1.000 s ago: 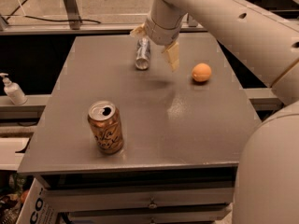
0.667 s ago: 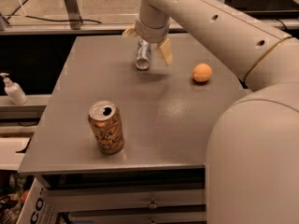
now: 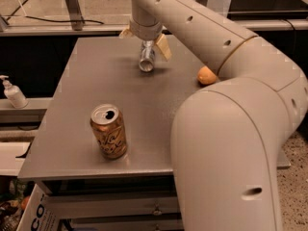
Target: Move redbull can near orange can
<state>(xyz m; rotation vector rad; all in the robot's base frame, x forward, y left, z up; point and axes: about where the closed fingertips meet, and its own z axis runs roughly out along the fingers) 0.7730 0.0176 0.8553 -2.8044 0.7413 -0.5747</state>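
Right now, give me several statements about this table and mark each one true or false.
1. The redbull can sits at the far part of the table, under the gripper. True.
2. The orange can touches the redbull can. False: they are well apart, and the orange can stands near the front edge.
3. The orange can is upright. True.
4. The gripper's fingers are clamped on the orange can. False: they are spread either side of the redbull can.
5. The orange fruit lies left of the orange can. False: it lies to the right, partly behind the arm.
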